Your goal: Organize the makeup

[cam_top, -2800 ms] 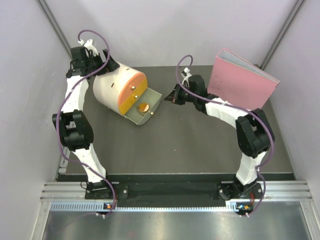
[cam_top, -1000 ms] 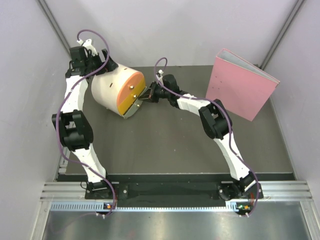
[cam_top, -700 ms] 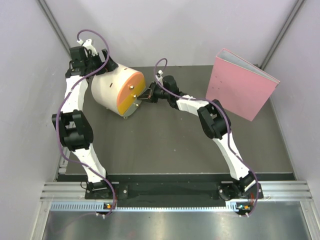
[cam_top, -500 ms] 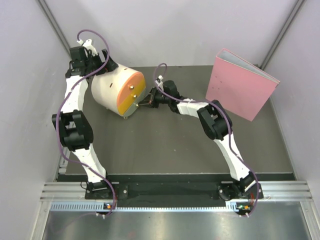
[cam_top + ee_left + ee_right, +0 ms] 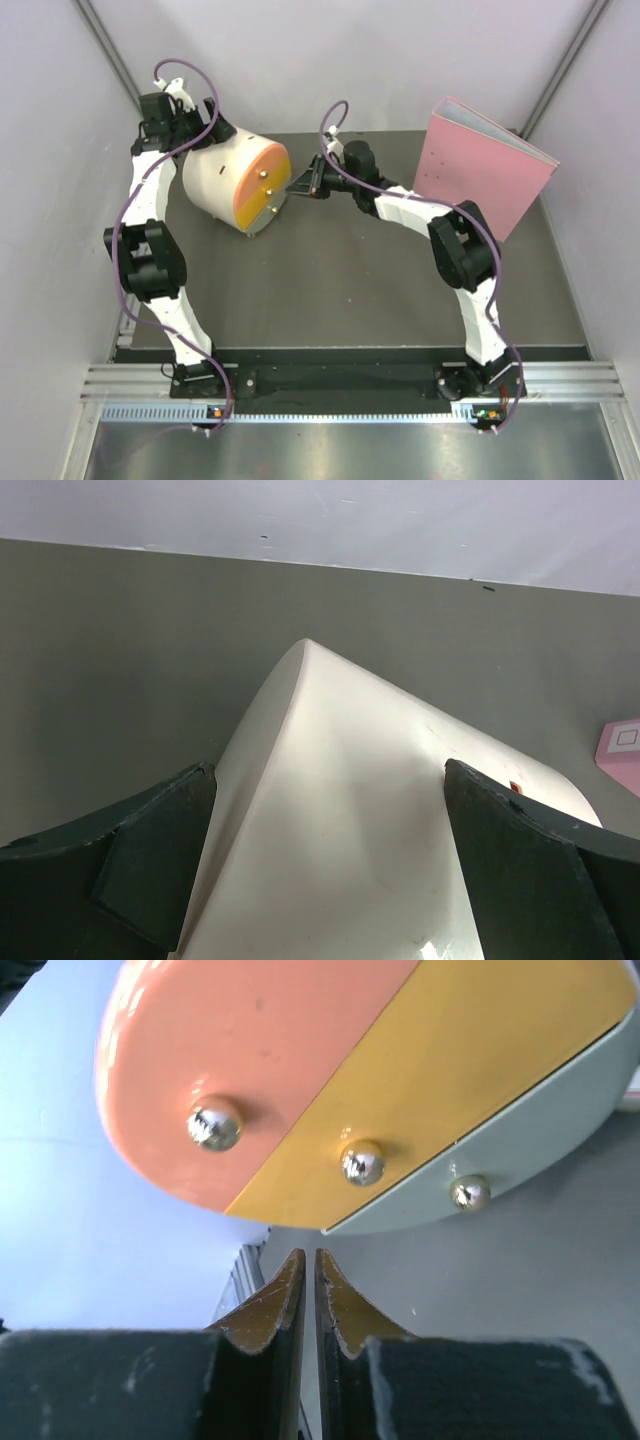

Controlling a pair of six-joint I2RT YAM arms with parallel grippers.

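1. The dark surface (image 5: pixel 340 290) carries two big items. A pink binder (image 5: pixel 480 180) stands upright at the far right. A cream drawer box (image 5: pixel 222 180) stands upright at the far left.
2. My left tool (image 5: pixel 327 770) reaches in from behind the box with its jaws spread wide, one pad on either flank of the cream body. From the wrist view I cannot be sure whether the pads actually press on it.
3. My right tool (image 5: pixel 308 1260) sits just off the box front, jaws narrowed to a slit with nothing between them.
4. The front shows an orange panel (image 5: pixel 250 1040), a yellow panel (image 5: pixel 480 1050) and a grey drawer (image 5: pixel 560 1130), all apparently pushed in.
5. Three small metal knobs (image 5: pixel 362 1163) stick out of those panels.
6. No makeup shows in any view. I judge it is stowed inside the closed drawers, so the task looks close to finished.
7. To finish cleanly I would draw the right tool straight back, clear of the knobs. I would also check that the grey drawer is flush and brace the box against sliding.
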